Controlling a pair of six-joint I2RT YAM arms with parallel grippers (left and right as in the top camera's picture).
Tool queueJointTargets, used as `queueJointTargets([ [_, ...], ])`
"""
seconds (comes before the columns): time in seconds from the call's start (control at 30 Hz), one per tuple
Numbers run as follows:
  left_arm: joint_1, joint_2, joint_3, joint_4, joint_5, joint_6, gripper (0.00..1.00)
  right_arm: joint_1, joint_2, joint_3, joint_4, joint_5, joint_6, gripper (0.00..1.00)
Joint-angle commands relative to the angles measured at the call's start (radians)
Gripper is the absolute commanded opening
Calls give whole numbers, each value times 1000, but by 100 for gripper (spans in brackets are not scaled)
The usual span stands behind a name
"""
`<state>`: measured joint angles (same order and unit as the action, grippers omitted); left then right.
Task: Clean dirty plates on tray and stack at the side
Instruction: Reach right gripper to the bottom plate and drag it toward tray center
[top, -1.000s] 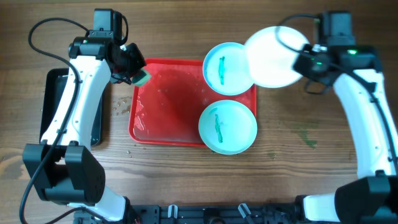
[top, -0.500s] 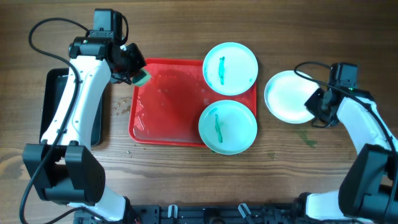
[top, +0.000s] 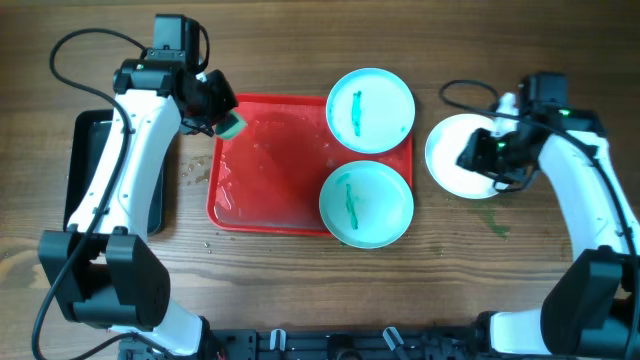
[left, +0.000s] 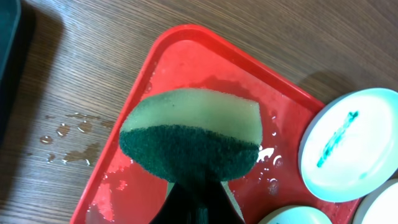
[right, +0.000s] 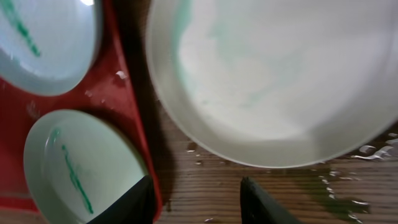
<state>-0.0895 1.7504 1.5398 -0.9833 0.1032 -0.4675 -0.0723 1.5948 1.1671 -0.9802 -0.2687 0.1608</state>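
Overhead, the wooden table (top: 300, 290) bore the red tray (top: 270, 180) with two green-smeared aqua plates (top: 371, 110); the white plate (top: 448, 165) lay just right of it, under the right gripper (top: 478, 153); left wrist view: the left gripper (left: 194, 194) clamped a green sponge (left: 189, 140) over the tray's corner; only the right wrist view showed the fingers (right: 138, 200) spread, empty.

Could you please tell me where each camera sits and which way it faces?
Overhead: above the table, looking straight down; left arm, right arm, tray in view.
Left wrist: over the tray's corner, looking down; its fingers hold a sponge.
Right wrist: low over the white plate, looking down; its open fingers show.
All share the smeared aqua plates.
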Motion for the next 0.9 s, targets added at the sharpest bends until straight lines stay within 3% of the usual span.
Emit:
queueJointTargets([
  [0.0,-16,6,-3,5,12,19,4,116,-10,-40,12,-44,-32,45],
  [0.07,-17,6,-3,12,11,19,4,178,-8,-85,30,-38,-27,44],
  [0.13,-17,6,-3,26,11,19,4,219,-5,-144,68,-35,-25,33],
  [0.57,-17,6,-3,52,11,19,4,240,-2,-343,284,-48,-3,32],
  [0.8,-17,6,-3,52,11,19,4,240,-2,-344,318,-96,-3,6],
  [0.87,-17,6,-3,52,11,19,4,240,-2,-336,312,-100,-2,4],
])
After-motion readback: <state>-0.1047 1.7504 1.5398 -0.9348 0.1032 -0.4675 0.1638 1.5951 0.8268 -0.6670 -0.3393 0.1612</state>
